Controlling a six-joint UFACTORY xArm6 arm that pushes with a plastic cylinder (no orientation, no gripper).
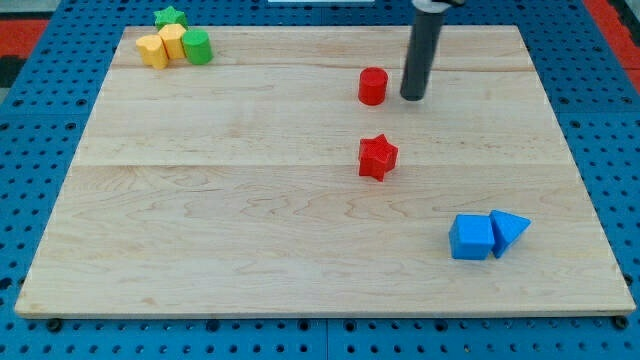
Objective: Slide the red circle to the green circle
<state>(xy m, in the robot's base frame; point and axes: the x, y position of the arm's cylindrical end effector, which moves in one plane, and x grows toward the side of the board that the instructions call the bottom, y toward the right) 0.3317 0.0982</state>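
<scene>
- My tip (412, 97) sits just right of the red circle (372, 86), apart from it.
- The green circle (197, 46) stands at the bench (250, 220) top-left, touching yellow blocks (162, 46).

My rod, upright at the view's top.
It drops in from the top edge, near vertical, my tip (412, 97) down on the surface.

Lab: blue pegboard bench (40, 180), wooden board (250, 230)
</scene>
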